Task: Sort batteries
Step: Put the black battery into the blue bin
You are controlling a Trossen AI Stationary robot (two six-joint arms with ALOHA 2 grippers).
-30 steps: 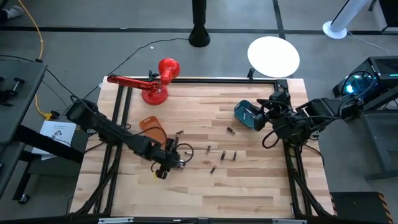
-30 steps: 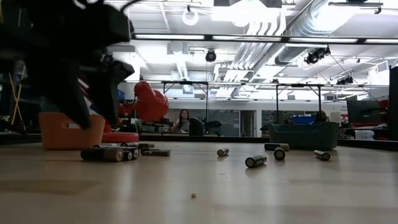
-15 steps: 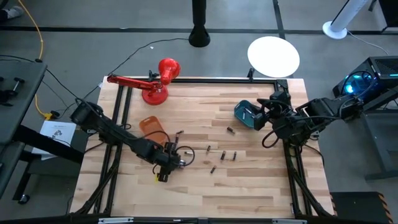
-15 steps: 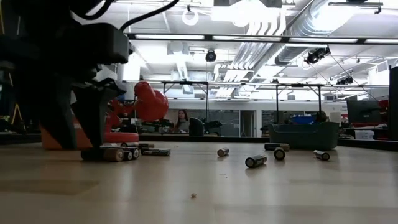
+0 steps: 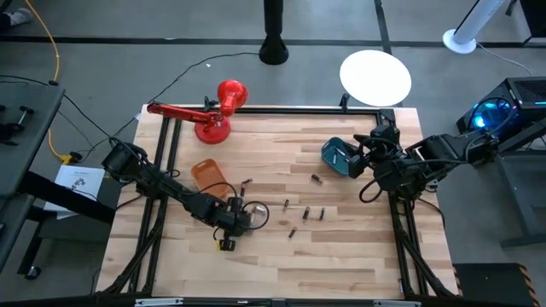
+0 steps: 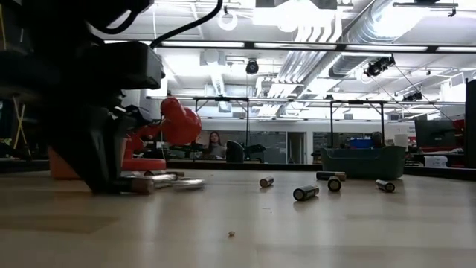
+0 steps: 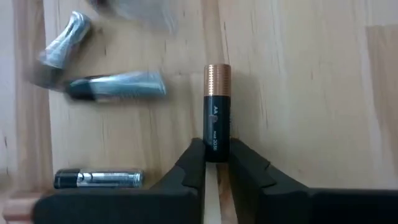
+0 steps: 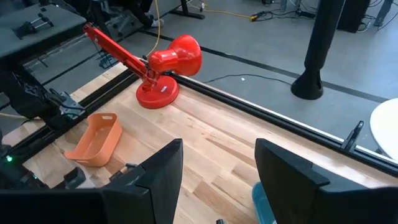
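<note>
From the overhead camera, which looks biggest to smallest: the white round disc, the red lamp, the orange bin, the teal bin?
1. White disc
2. Red lamp, counting its long arm
3. Orange bin and teal bin: look alike, and a gripper partly hides the teal one.

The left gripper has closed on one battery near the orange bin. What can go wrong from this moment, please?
1. The left gripper holds the black and copper battery only by its lower end, so it may tilt or slip out when lifted.
2. Three silvery batteries lie close beside the jaws; the arm may knock or roll them when it moves.
3. The orange bin is near this arm, which could push it.
</note>
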